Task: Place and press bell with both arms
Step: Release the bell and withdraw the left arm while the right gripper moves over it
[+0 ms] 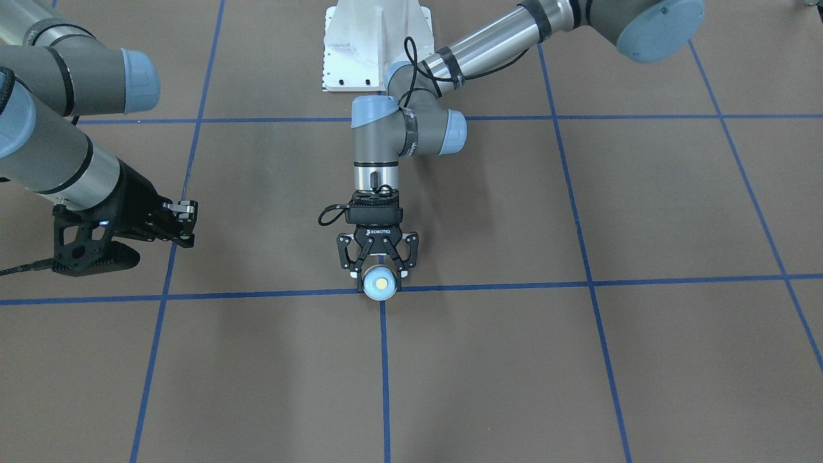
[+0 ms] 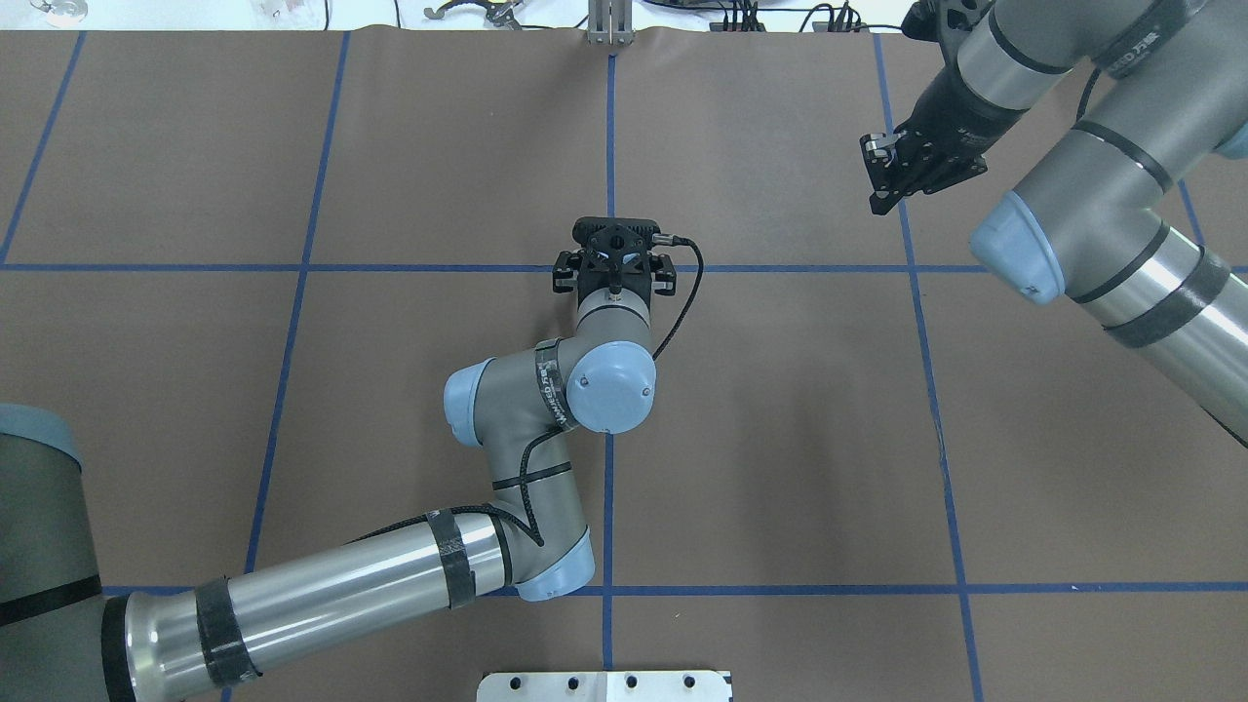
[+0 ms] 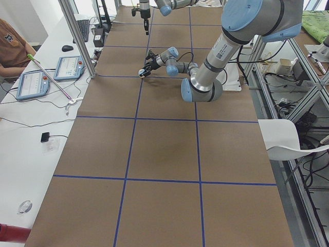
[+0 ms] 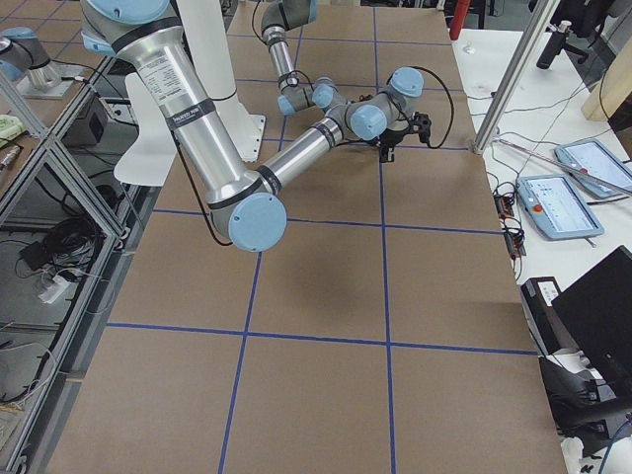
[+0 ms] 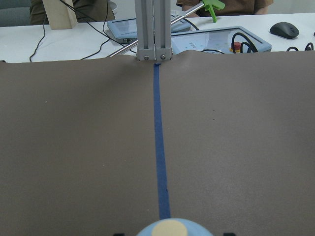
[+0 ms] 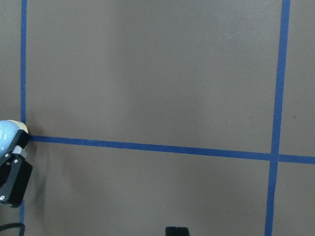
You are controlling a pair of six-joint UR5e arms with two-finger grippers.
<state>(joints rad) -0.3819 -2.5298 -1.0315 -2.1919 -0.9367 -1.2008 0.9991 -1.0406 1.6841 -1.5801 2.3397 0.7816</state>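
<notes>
The light-blue bell (image 1: 379, 284) with its cream button stands upright where two blue tape lines cross, mid-table. My left gripper (image 1: 379, 275) points down over it, with its fingers (image 1: 355, 271) opening at the bell's sides. In the left wrist view the bell's top (image 5: 173, 230) shows at the bottom edge. In the overhead view the left gripper (image 2: 614, 263) hides the bell. My right gripper (image 1: 185, 222) hangs empty, off to the side and above the table, with its fingers together. It also shows in the overhead view (image 2: 882, 174). Its wrist view catches the bell (image 6: 7, 135) at the left edge.
The brown table cover carries a grid of blue tape lines (image 1: 578, 283). The white pedestal base (image 1: 376, 45) stands on the robot's side. An aluminium post (image 5: 154, 29) stands at the table's far edge, with tablets (image 5: 221, 42) and cables beyond it.
</notes>
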